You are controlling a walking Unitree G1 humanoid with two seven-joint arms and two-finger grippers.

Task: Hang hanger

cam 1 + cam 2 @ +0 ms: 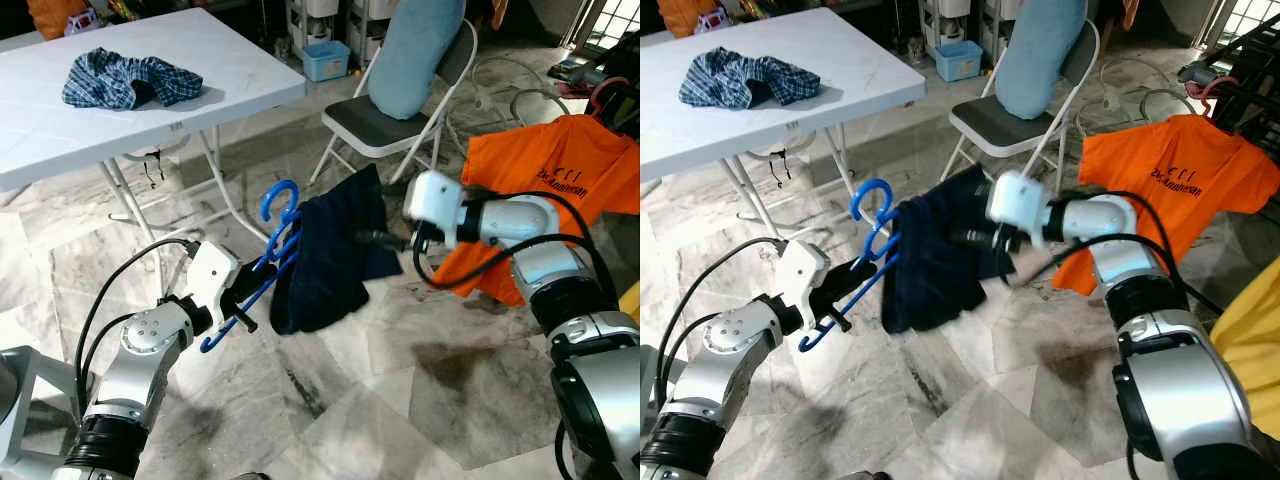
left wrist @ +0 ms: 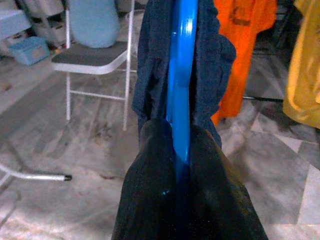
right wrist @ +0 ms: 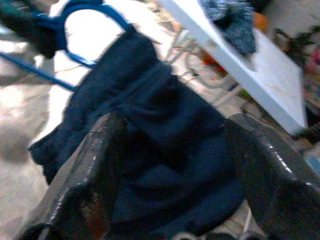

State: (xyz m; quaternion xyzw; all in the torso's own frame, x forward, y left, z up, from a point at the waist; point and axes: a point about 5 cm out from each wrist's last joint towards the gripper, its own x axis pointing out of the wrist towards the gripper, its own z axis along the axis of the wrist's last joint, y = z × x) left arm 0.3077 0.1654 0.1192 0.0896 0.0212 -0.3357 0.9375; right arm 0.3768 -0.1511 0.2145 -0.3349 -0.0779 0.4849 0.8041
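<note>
A blue plastic hanger (image 1: pixel 278 205) carries a dark navy garment (image 1: pixel 330 250) draped over it, hanging above the marble floor. My left gripper (image 1: pixel 240 300) is shut on the hanger's lower bar, and the left wrist view shows the black fingers (image 2: pixel 150 165) pinching the blue bar (image 2: pixel 181 75). My right gripper (image 1: pixel 375 238) reaches in from the right against the garment's side. In the right wrist view that gripper (image 3: pixel 172 125) is open, its fingers spread wide with the navy cloth (image 3: pixel 150 150) just beyond them.
An orange T-shirt (image 1: pixel 560 180) hangs at the right on a dark rack (image 1: pixel 1240 60), with a yellow garment (image 1: pixel 1250 340) nearer. A folding chair (image 1: pixel 385 125) holding a light blue cushion (image 1: pixel 415 50) stands behind. A white table (image 1: pixel 240 70) with a plaid cloth (image 1: pixel 130 80) is on the left.
</note>
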